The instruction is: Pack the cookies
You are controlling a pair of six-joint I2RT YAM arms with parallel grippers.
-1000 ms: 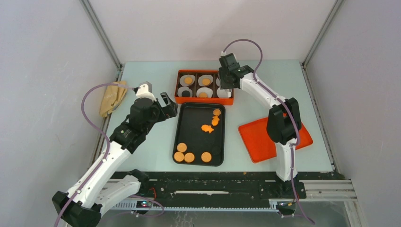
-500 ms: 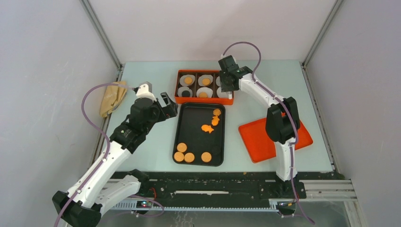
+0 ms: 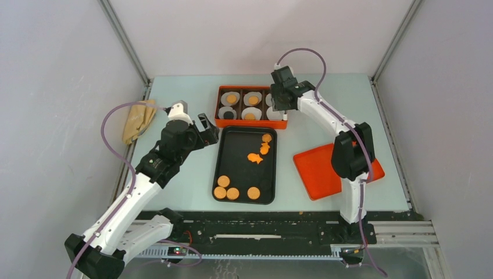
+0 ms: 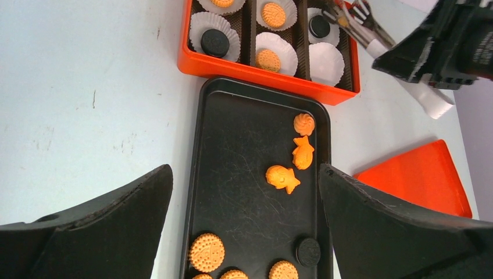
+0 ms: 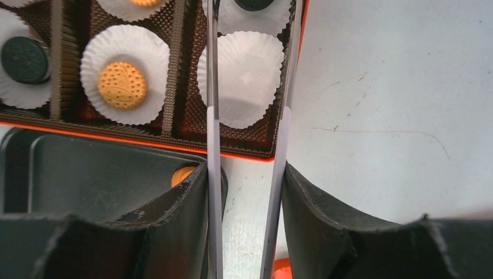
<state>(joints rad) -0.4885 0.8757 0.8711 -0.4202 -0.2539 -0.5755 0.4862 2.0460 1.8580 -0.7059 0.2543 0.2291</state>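
Several round orange cookies (image 3: 232, 192) and one dark cookie (image 4: 308, 251) lie at the near end of the black tray (image 3: 224, 168). Three shaped orange cookies (image 4: 282, 178) lie at its far right. The orange box (image 3: 250, 124) holds white paper cups, some with a cookie (image 5: 122, 85). The near right cup (image 5: 244, 75) is empty. My right gripper (image 3: 278, 107) is shut on metal tongs (image 5: 213, 133), whose arms reach over the box's right end (image 4: 354, 23). My left gripper (image 3: 208, 129) is open and empty, above the tray's far left corner.
An orange lid (image 3: 325, 168) lies on the table right of the tray. A tan cloth bag (image 3: 138, 119) lies at the left edge. The box sits right behind the tray.
The right gripper with the tongs has shifted slightly to the right over the box's right end. The left arm has not moved.
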